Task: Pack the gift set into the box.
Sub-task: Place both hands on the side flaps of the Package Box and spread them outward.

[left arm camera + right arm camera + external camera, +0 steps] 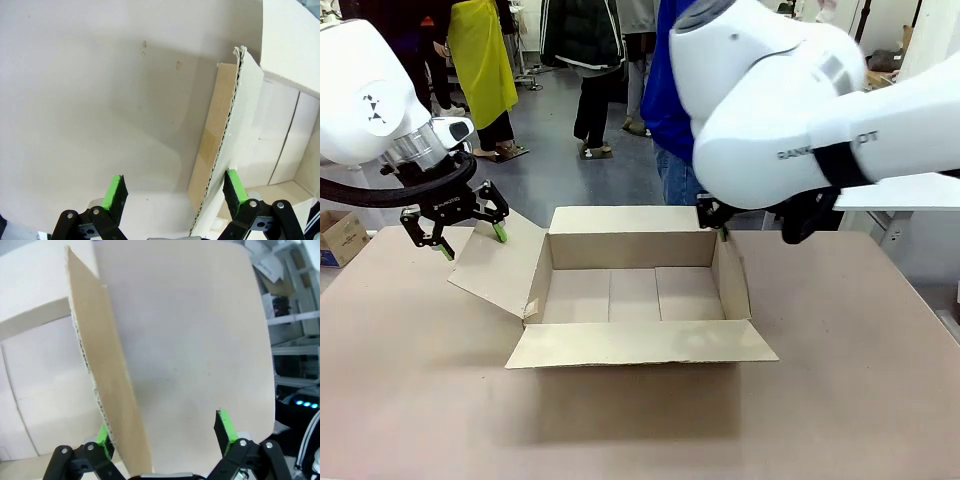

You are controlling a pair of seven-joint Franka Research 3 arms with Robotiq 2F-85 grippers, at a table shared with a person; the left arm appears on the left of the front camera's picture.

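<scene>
The large brown cardboard box (630, 250) was pictured standing open at the middle of the table (840, 400), its inside bare and its four flaps unfolded. The near flap (640, 345) was laid flat towards the camera, the left flap (495, 265) was splayed outward at a slant, and the right flap (731, 280) was held close to upright.

The left gripper (474, 242) was seen poised at the upper edge of the left flap with its fingers spread wide. In the left wrist view the corrugated edge of that flap was shown running up between the green pads (114, 192), close by one pad and well apart from the other, so nothing was clamped.

The right gripper (162, 427) was likewise found spread wide astride the right flap's edge, the cardboard lying just beside one finger. In the front view it was largely hidden behind its own arm.

A person in a blue top (665, 120) was seen standing at the far side of the table.
</scene>
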